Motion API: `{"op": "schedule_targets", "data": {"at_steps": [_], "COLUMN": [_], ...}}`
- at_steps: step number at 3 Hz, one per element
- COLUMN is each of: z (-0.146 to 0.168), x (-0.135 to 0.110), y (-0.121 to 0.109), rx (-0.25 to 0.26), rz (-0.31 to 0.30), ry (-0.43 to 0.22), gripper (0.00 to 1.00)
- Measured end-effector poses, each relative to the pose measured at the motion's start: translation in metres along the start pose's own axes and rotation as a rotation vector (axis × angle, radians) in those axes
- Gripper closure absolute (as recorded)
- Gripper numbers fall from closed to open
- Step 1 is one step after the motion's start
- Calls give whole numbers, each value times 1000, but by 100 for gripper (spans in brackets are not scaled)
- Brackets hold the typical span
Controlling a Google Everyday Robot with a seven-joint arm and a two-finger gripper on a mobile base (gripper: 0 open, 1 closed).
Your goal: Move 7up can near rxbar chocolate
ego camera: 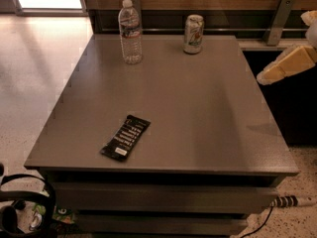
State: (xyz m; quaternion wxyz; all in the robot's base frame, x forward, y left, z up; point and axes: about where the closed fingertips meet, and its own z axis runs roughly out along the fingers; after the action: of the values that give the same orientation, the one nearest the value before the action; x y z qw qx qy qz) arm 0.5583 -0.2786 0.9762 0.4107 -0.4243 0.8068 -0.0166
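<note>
**7up can (pixel 193 34) upright at the far edge, rxbar chocolate (pixel 125 137) lying near the front**

Starting down at the floor: a black loop (pixel 27 202), cable or strap, I can't say which, sits at the bottom left corner. Over on the bottom right a white corded plug (pixel 286 201) lies just beside the table's base.

Up onto the grey table (pixel 198 113), and first we meet the rxbar chocolate, flat on the surface near the front edge and left of centre. It's turned on a diagonal, with its small white patch at the nearer end. Nothing is touching it.

Further back, on the right, the gripper (pixel 267 75) hangs in the air just off the table's right edge. It's a pale cream wedge pointing down and to the left, it carries nothing, and it's well apart from both task items. Spread or closed? Spread wide.

On to the far end. A clear plastic water bottle (pixel 130 32) with a white cap stands upright at the back left. To its right, near but not touching, stands the 7up can, right by the table's rear edge. A long stretch of bare tabletop separates it from the bar.

Behind them a metal rail (pixel 233 30) runs along the dark wood wall, and a grey bracket (pixel 280 20) leans at the right.
</note>
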Motion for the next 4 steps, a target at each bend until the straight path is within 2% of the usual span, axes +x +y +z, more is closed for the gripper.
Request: {"op": "schedule_targets", "data": {"at_steps": [1,2,4], "z": [21,23,41], "x": [-15,-25,-38], "y": [-21,-33,-36], "rx": [61,104,77], "rz": [89,109,109], "ry": [-163,-214,-254], "gripper": [0,0,0]}}
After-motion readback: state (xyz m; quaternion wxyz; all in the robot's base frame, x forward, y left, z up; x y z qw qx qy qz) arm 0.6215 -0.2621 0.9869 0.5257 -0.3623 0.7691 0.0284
